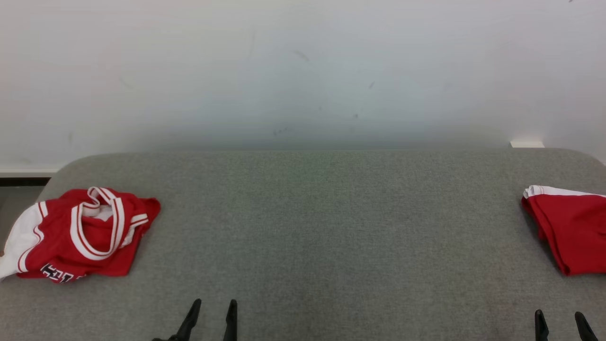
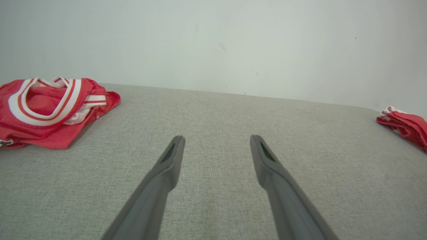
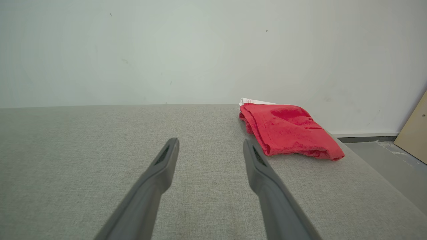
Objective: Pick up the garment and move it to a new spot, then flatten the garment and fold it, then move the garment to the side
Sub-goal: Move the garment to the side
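A crumpled red garment (image 1: 83, 234) with white-striped trim and black lettering lies at the table's left edge; the left wrist view has this garment (image 2: 50, 111) at its far left. My left gripper (image 1: 214, 305) rests open at the near edge, right of that heap, nothing between its fingers; its own view shows the left gripper (image 2: 217, 141) spread above bare cloth. My right gripper (image 1: 558, 318) stands open at the lower right; seen from its wrist, the right gripper (image 3: 210, 144) is empty, left of and nearer than a folded red garment (image 3: 287, 131).
The folded red piece (image 1: 570, 227) lies at the table's right edge. The grey fabric-covered table (image 1: 322, 222) has rounded far corners and a white wall (image 1: 303, 71) behind it. Grey floor and a tan board (image 3: 415, 130) lie beyond the right edge.
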Available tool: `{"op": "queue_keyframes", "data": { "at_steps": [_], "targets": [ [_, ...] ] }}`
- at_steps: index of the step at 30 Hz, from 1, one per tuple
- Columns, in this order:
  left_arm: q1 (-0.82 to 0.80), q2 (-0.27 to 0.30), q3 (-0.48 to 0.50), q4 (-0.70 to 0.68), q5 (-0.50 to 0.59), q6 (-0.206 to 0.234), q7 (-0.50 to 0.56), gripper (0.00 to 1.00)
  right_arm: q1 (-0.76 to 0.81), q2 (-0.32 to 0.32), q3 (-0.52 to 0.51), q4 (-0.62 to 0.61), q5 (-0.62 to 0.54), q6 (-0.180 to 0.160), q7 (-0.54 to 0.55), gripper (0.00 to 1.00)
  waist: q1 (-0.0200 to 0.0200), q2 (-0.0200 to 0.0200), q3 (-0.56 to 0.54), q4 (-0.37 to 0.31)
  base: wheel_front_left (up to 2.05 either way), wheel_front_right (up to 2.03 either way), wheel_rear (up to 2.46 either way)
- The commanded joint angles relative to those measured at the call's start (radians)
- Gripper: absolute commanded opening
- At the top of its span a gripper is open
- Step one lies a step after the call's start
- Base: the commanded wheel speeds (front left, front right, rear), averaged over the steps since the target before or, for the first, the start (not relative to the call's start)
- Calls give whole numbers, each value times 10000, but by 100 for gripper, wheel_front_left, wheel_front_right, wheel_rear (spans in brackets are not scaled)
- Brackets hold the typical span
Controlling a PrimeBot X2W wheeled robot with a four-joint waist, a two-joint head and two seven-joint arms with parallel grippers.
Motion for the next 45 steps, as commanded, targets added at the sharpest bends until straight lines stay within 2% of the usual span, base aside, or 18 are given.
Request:
{"op": "queue_keyframes", "data": {
  "at_steps": [1, 8, 13, 20, 25, 31, 35, 38, 41, 45],
  "targets": [
    [45, 44, 6, -20, -74, 27, -2, 100, -89, 11, -20, 37, -131, -27, -29, 100, 1, 0, 15, 41, 0, 0, 0],
    [-103, 44, -24, -44, 41, -12, -2, 100, 81, 20, -19, -105, -271, -27, -28, 100, 1, 0, 68, 612, 0, 0, 0],
    [-266, 44, -56, -23, 162, -88, -2, 100, 135, 33, 180, -159, -248, -27, -29, 100, 1, 0, 110, 1775, 0, 0, 0],
    [37, 44, 52, -72, 77, -42, -2, 100, -263, 28, 1240, 91, -183, -27, -29, 100, 1, 0, 125, 3608, 0, 0, 0],
    [320, 42, 211, -188, -56, 60, -1, 100, -496, 23, 1841, 270, -125, -27, -29, 100, 1, 0, 67, 4395, 0, 0, 0],
    [377, 42, 376, -313, -125, 3, -2, 100, -606, -16, 2033, 280, -93, -27, -28, 100, 1, 0, 253, 4593, 0, 0, 0],
    [-367, 114, 805, -407, -17, -193, -2, 100, -953, -246, 2013, -21, -105, -27, -28, 100, 1, 0, 1080, 4348, 0, 0, 0],
    [-1394, 159, 1164, -287, -268, -498, -2, 100, -1351, -659, 1879, -304, -228, -27, -14, 100, 1, 0, 2051, 4127, 0, 0, 0],
    [-2934, 571, 1244, 205, -225, -823, 12, 100, -1754, -1119, 1755, -661, -260, -27, -14, 100, 1, 0, 3067, 3954, 0, 0, 0],
    [-5362, 992, 1484, 1162, -592, -985, 604, 100, -2196, -1853, 1382, -1181, -247, -27, -16, 100, 1, 0, 4375, 3839, 0, 0, 0]
  ]
}}
